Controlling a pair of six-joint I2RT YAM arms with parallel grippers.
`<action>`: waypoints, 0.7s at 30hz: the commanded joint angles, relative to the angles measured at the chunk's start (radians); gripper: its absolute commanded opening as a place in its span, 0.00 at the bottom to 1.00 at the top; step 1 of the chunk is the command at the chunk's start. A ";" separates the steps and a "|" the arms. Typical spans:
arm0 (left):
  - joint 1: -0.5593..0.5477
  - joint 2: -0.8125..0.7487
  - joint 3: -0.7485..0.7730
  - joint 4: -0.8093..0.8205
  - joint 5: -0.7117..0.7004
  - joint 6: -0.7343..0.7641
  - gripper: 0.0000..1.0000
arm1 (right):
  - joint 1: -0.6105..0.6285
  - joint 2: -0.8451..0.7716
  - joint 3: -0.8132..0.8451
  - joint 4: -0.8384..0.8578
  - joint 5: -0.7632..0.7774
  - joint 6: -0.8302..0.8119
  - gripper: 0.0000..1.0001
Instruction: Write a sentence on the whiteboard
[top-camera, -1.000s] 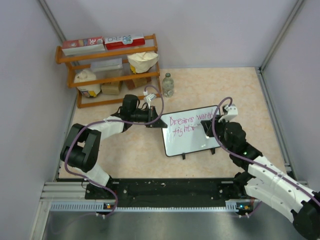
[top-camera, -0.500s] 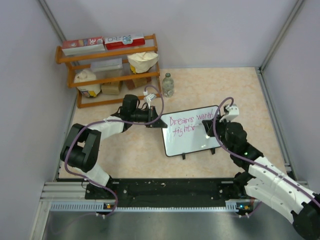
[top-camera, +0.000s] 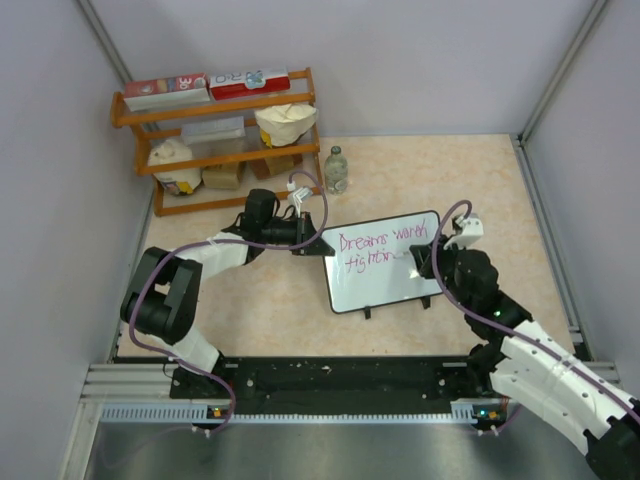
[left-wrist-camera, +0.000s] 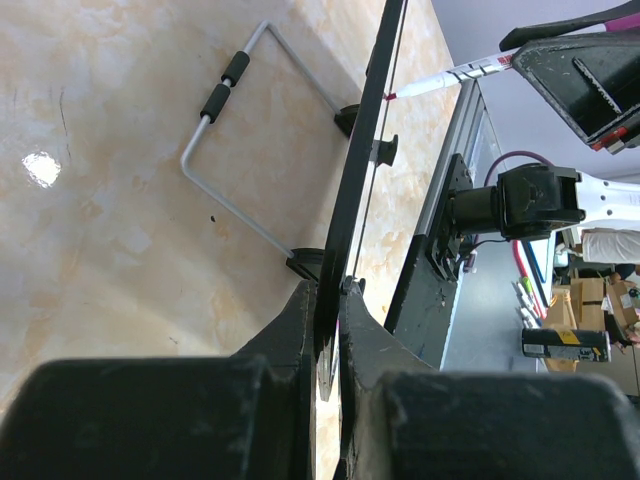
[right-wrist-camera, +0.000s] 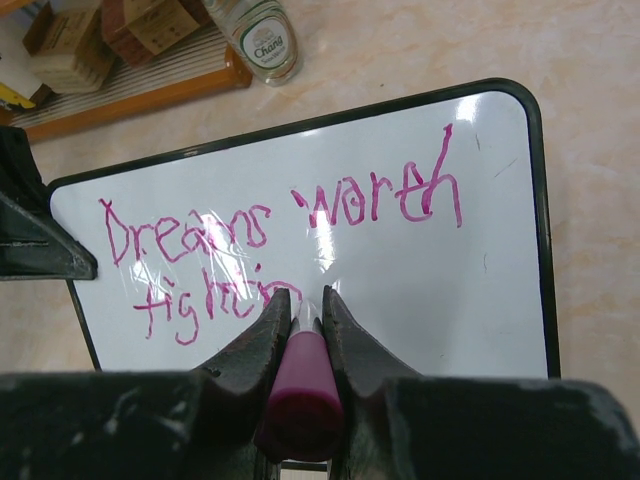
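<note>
The whiteboard (top-camera: 385, 283) stands propped at mid table, black-framed, and also shows in the right wrist view (right-wrist-camera: 480, 290). The sentence (right-wrist-camera: 275, 225) reads "Dreams worth" with "fightin" below it (top-camera: 375, 258). My left gripper (top-camera: 308, 240) is shut on the whiteboard's left edge (left-wrist-camera: 350, 230), seen edge-on. My right gripper (right-wrist-camera: 300, 300) is shut on a pink marker (right-wrist-camera: 298, 385), its tip at the end of the second line. In the top view the right gripper (top-camera: 421, 262) is over the board's right part.
An orange wooden rack (top-camera: 215, 110) with boxes and bags stands at the back left. A small bottle (top-camera: 336, 170) stands beside it, also in the right wrist view (right-wrist-camera: 262, 35). The board's wire stand (left-wrist-camera: 235, 150) rests on the table behind it.
My right gripper has moved the marker along the second line, and more letters have been added after "fight". The left gripper has kept its hold on the board's edge.
</note>
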 joint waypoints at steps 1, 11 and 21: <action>0.007 -0.007 0.015 -0.025 -0.131 0.053 0.00 | -0.010 -0.024 -0.029 -0.045 0.006 -0.007 0.00; 0.007 -0.006 0.015 -0.025 -0.132 0.053 0.00 | -0.010 -0.067 0.011 -0.036 0.005 0.001 0.00; 0.007 -0.009 0.015 -0.025 -0.132 0.053 0.00 | -0.027 -0.020 0.084 -0.019 0.019 -0.025 0.00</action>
